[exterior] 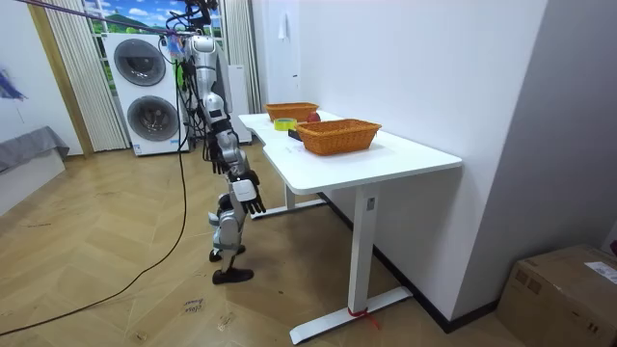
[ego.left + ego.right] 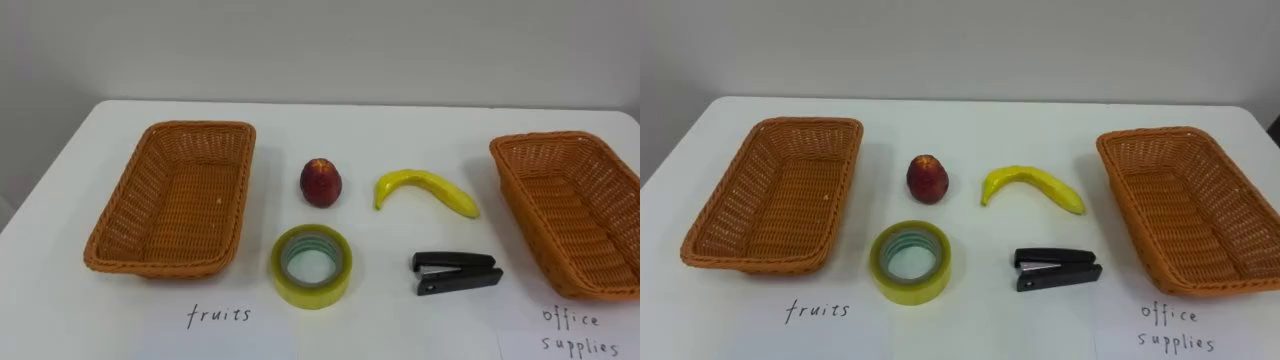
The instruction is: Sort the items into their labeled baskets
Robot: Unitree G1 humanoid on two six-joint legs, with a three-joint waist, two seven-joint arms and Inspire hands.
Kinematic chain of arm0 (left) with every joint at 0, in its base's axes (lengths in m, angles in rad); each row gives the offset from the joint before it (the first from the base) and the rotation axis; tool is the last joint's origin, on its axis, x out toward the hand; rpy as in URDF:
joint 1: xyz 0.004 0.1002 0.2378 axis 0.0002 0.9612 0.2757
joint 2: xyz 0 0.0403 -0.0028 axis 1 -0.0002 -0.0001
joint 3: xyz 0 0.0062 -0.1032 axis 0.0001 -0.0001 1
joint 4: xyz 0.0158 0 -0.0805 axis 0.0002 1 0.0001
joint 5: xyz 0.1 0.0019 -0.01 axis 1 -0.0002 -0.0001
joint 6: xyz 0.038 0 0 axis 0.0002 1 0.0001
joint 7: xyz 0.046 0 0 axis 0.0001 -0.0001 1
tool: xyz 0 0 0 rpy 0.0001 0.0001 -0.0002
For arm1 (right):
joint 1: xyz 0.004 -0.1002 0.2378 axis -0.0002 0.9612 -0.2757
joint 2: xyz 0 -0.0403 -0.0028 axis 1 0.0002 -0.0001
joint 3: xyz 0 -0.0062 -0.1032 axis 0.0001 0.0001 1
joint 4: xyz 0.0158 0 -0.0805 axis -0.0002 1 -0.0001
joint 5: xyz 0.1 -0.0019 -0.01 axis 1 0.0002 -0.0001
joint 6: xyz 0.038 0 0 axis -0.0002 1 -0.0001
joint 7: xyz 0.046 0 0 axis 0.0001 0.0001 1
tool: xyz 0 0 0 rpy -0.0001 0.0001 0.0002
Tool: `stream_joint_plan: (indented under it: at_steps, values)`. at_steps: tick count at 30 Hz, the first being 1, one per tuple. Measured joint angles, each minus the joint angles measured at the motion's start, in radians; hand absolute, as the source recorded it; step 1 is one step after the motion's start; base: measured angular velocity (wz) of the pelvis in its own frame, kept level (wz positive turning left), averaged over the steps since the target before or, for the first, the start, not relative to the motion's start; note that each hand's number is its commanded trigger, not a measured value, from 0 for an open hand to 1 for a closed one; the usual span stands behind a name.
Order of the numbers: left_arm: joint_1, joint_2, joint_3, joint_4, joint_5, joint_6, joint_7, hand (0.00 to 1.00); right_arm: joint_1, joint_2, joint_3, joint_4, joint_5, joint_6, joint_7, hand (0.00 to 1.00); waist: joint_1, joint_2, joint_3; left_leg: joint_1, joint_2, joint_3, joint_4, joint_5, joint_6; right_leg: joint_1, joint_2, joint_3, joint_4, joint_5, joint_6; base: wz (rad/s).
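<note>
On the white table [image 2: 400, 130] lie a red apple [image 2: 321, 181], a yellow banana [image 2: 427, 190], a roll of yellowish tape [image 2: 312, 266] and a black stapler [image 2: 457, 273]. The apple and banana are in the middle; the tape and stapler sit nearer the front edge. An empty wicker basket [image 2: 110, 245] stands at the left above a handwritten label "fruits". A second empty wicker basket [image 2: 520, 185] stands at the right above the label "office supplies". In the room view I stand at the table's long side, my right hand [image 1: 247, 190] hanging open below the tabletop, and my left hand [image 1: 205, 146] low behind my body.
The table stands against a white wall [image 2: 320, 50]. Two stacked washing machines [image 1: 145, 92] are behind me, and a cardboard box [image 1: 564, 289] sits on the wooden floor at the room view's right.
</note>
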Motion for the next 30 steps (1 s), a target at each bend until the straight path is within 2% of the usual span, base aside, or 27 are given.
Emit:
stream_joint_plan:
  at_steps: [16, 20, 30]
  values:
    - [-0.001, 0.001, -0.011, 0.0, 0.017, 0.032, -0.011, 0.0, -0.006, -0.001, -0.003, 0.014, 0.013, 0.023, 0.001, 0.0, -0.014, 0.003, -0.0004, -0.001, 0.001, 0.002, -0.001, 0.0, 0.0, -0.002, 0.001, 0.0, 0.0, -0.001, 0.0, 0.0]
    - [0.002, 0.001, -0.008, 0.0, 0.018, 0.053, -0.025, 0.0, 0.001, -0.001, -0.029, 0.028, 0.078, 0.037, -0.005, 0.0, -0.024, 0.007, -0.0006, 0.004, 0.001, 0.003, -0.003, 0.0, 0.0, 0.0, 0.002, 0.006, 0.002, 0.0, 0.0, -0.02]
    - [0.005, 0.002, -0.002, -0.005, 0.021, 0.052, -0.03, 0.0, 0.046, -0.003, -0.121, 0.078, 0.213, 0.05, -0.046, 0.0, -0.038, 0.003, -0.0005, 0.002, -0.001, 0.008, -0.004, 0.0, 0.0, -0.003, 0.002, 0.007, 0.002, -0.001, 0.0, 0.0]
